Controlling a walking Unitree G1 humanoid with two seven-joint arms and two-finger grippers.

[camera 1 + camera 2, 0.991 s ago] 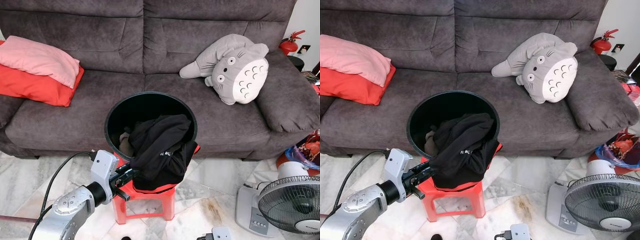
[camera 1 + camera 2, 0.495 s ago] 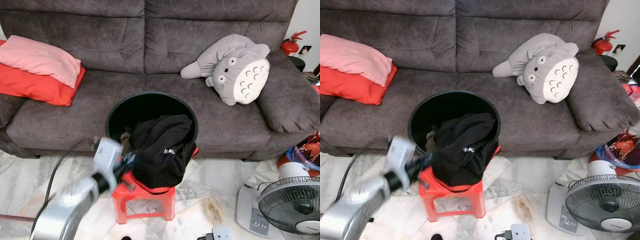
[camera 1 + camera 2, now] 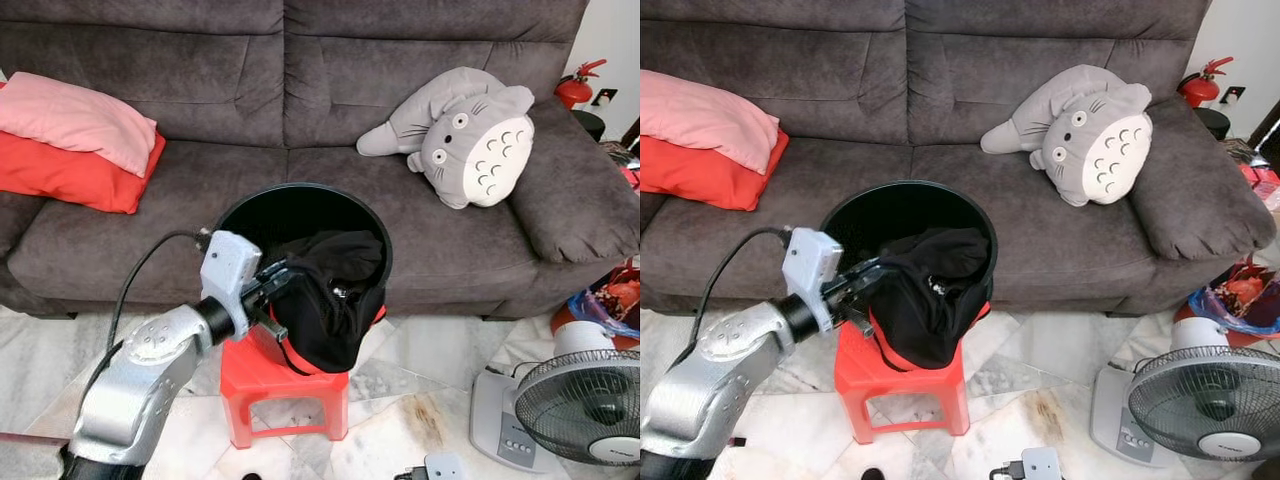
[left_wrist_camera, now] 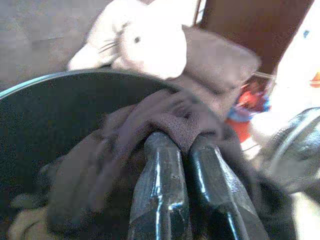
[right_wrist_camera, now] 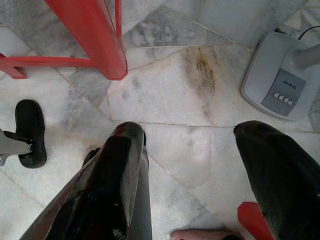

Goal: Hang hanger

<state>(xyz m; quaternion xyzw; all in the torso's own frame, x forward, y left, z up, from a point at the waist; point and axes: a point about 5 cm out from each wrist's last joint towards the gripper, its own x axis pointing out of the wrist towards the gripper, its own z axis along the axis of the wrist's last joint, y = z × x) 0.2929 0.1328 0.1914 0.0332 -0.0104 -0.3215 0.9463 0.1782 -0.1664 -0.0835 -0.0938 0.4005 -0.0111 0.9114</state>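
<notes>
Sofa [image 3: 300, 90] is showing matt grey cloth with a soft nap. Black garment [image 3: 330, 290] is appearing as matt knit cloth. Bin [image 3: 240, 215] is presenting smooth black plastic; stool [image 3: 285, 375] glossy red plastic. Left arm [image 3: 150, 370] is showing brushed silver metal. Fingers [image 4: 160, 195] are gleaming glossy black. Floor [image 5: 165, 95] is showing polished veined marble.

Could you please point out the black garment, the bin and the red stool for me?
garment [image 3: 335, 300]: left eye view, on the fold draped over the bin's front rim.
bin [image 3: 250, 200]: left eye view, on its back-left rim.
stool [image 3: 255, 368]: left eye view, on the bare front-left of its seat.
</notes>
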